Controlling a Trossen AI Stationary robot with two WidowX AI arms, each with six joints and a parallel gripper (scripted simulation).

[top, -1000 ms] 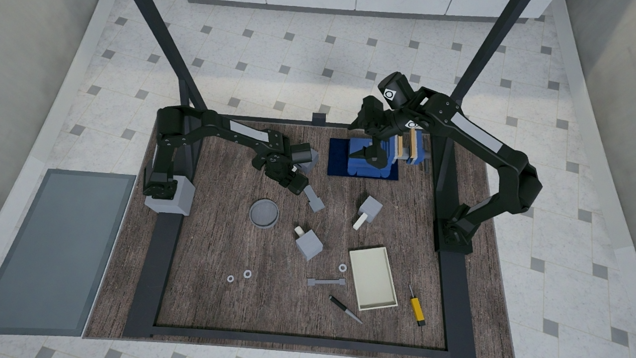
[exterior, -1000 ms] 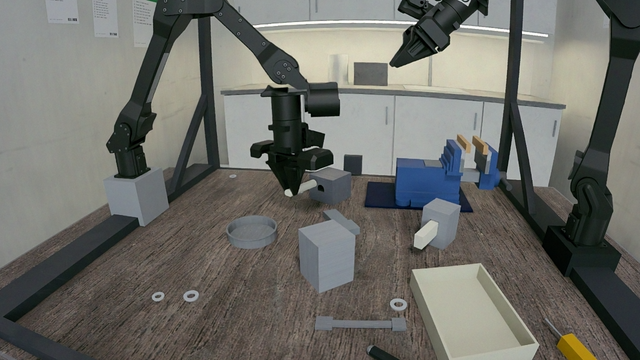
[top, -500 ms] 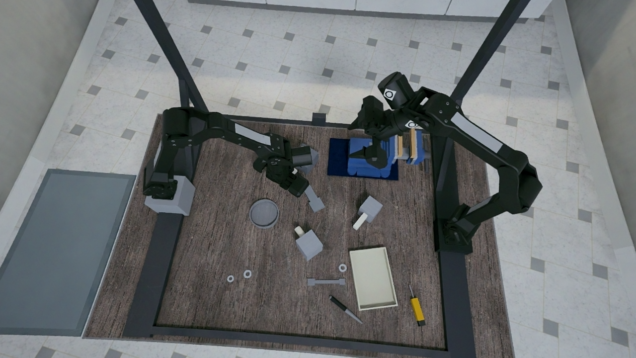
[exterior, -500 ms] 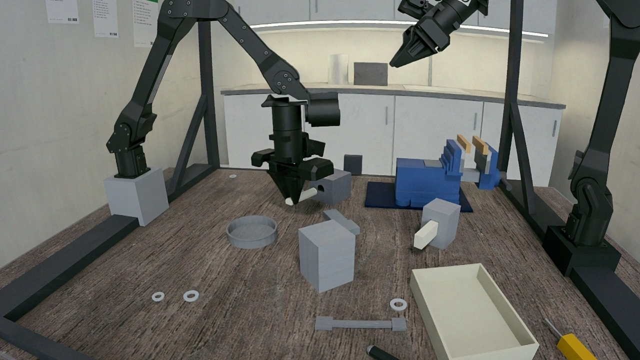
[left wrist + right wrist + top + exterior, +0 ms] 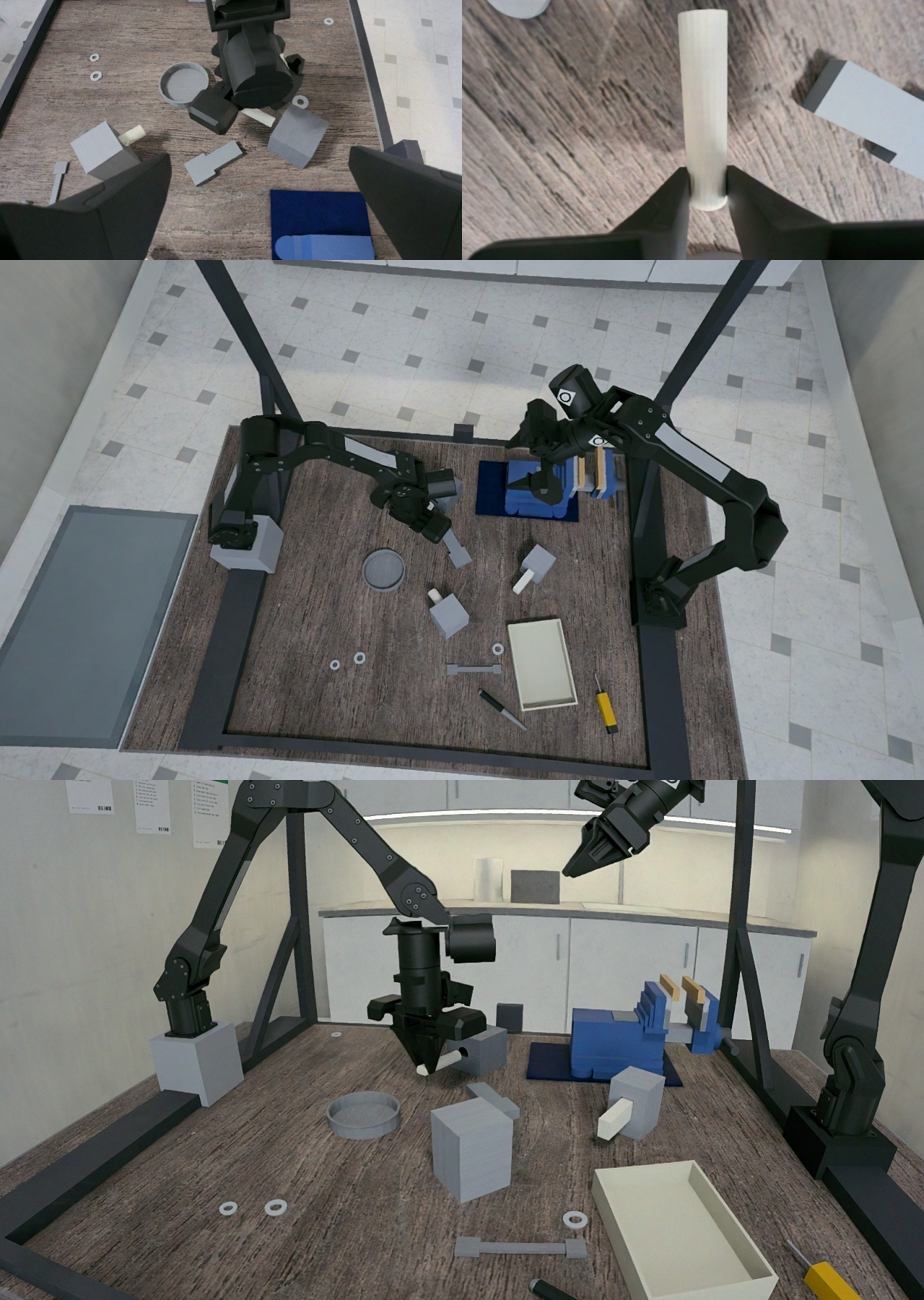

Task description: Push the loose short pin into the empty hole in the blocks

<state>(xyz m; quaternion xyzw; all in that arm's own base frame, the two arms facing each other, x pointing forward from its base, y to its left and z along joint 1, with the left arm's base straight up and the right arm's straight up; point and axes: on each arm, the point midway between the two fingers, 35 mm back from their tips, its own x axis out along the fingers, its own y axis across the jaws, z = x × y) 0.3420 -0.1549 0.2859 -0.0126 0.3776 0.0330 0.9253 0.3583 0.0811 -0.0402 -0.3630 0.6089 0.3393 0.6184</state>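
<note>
My right gripper [image 5: 423, 1069] [image 5: 706, 175] is shut on one end of the short cream pin [image 5: 443, 1062] [image 5: 260, 117] [image 5: 704, 87]. The pin points at the grey block with the hole [image 5: 447, 503] [image 5: 489, 1050] [image 5: 299, 137]. In the left wrist view the pin's free end is just short of the block's side face. In the exterior view that end overlaps the dark hole [image 5: 463, 1051], so exact alignment is unclear. The block is out of the right wrist view. My left gripper [image 5: 510, 464] [image 5: 259, 159] is open and empty, high above the blue vise [image 5: 533, 502] [image 5: 607, 1038].
Two other grey blocks [image 5: 450, 617] [image 5: 540, 561] hold cream pins. A grey stepped piece [image 5: 459, 557] [image 5: 213, 162] lies close to the hole block. A round grey dish [image 5: 383, 571] [image 5: 363, 1126], a cream tray [image 5: 542, 664] and several washers lie around.
</note>
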